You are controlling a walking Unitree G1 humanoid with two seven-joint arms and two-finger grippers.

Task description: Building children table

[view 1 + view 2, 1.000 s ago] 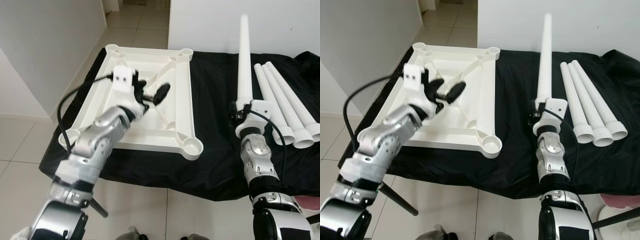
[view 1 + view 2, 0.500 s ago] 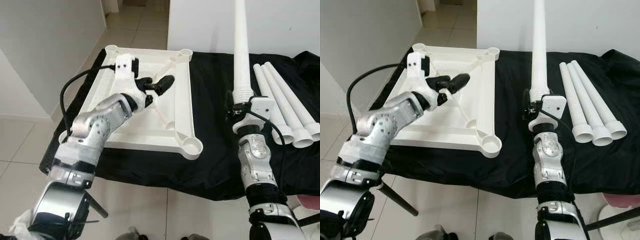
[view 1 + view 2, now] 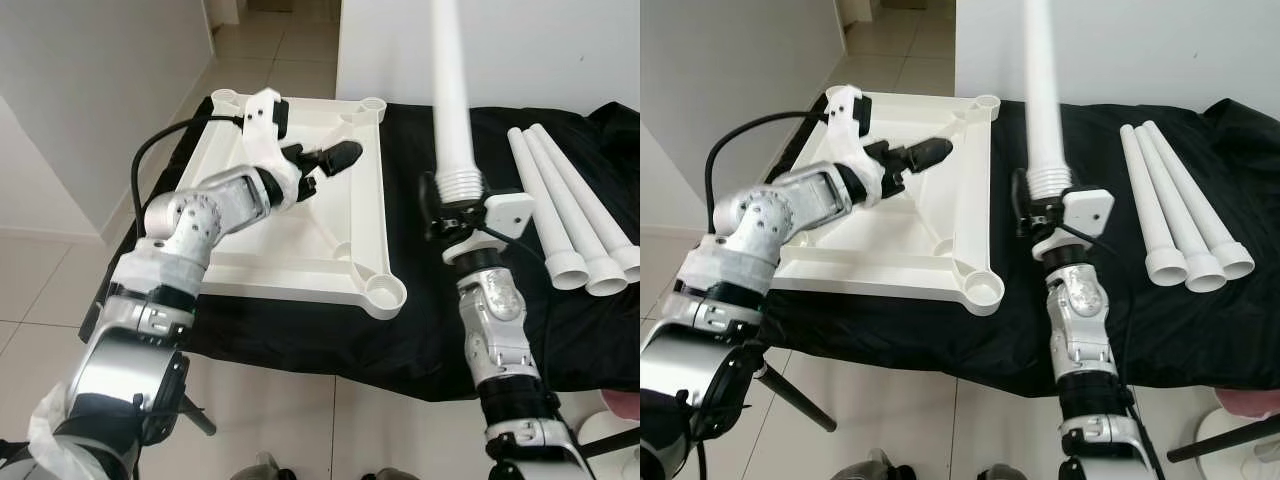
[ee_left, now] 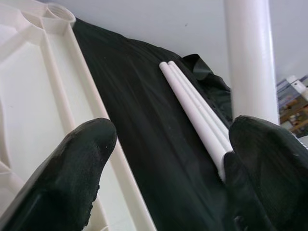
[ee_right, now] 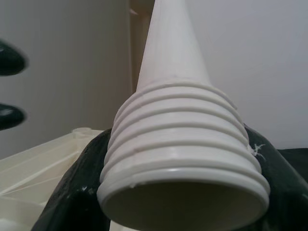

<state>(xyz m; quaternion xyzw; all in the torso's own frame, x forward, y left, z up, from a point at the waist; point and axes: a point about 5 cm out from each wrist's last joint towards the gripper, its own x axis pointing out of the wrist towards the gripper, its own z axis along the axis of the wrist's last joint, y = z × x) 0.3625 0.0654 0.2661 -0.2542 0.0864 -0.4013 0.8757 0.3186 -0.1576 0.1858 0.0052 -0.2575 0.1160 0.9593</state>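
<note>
Table leg [image 3: 452, 90] is clamped upright in my right gripper [image 3: 447, 212] by its threaded end. My left gripper [image 3: 322, 166], fingers spread, hovers over the upturned white tabletop [image 3: 250, 240] at 10 o'clock. Three spare legs [image 3: 565, 200] lie at 2 o'clock on the black cloth [image 3: 420, 300].

You see two arms built of silver, rounded metal segments with dark bands at the joints. Behind the left gripper [image 3: 325, 160] sits a white boxy camera housing [image 3: 265, 118] with two small holes on its face, and a black cable [image 3: 150, 165] loops back from it along the forearm. The fingers [image 4: 72, 175] are long, black and matte, with rounded tips. Just beside the right gripper [image 3: 440, 215] sits a similar white housing [image 3: 505, 212], a thin black cable trailing behind it.
</note>
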